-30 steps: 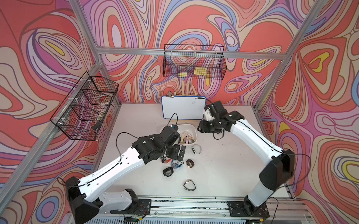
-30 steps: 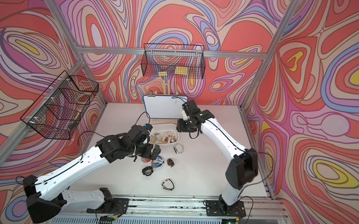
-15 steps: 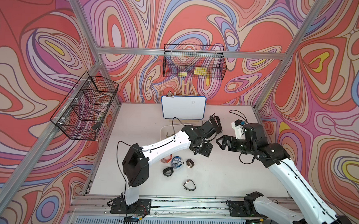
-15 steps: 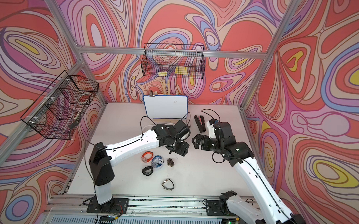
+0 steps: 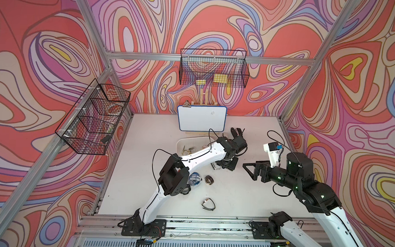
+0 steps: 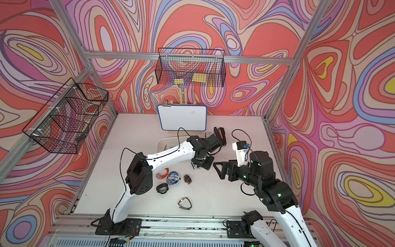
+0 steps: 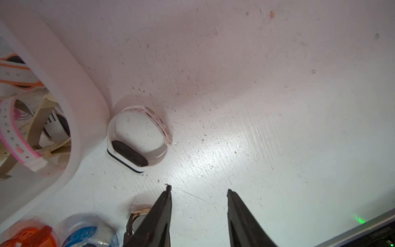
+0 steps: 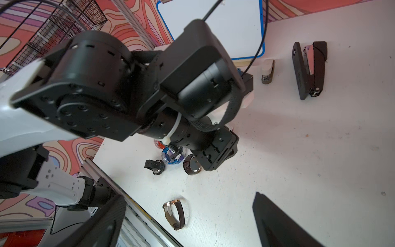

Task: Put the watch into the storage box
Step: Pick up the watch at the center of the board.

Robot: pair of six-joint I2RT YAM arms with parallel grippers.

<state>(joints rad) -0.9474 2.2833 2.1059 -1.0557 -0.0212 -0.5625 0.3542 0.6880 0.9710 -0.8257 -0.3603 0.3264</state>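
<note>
Both top views: bright, even, diffuse light; faint soft shadows on worktop [image 5: 246,198]; sharp throughout. Left wrist view: broad glare streak across worktop, pink cast beyond; storage box [image 7: 85,102] rim washed out, soft. Right wrist view: right end effector [image 8: 188,195] fingers [image 8: 282,224] dark, blurred.

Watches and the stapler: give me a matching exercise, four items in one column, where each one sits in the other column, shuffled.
Things
1. white band watch
2. brown strap watch
3. pink strap watch
4. black stapler

Places
A. inside the storage box
B. lying near the whiteboard
C. on the table, just outside the storage box's corner
D. apart from the other watches, nearest the front rail

Pairs: 1-C, 2-D, 3-A, 4-B
</note>
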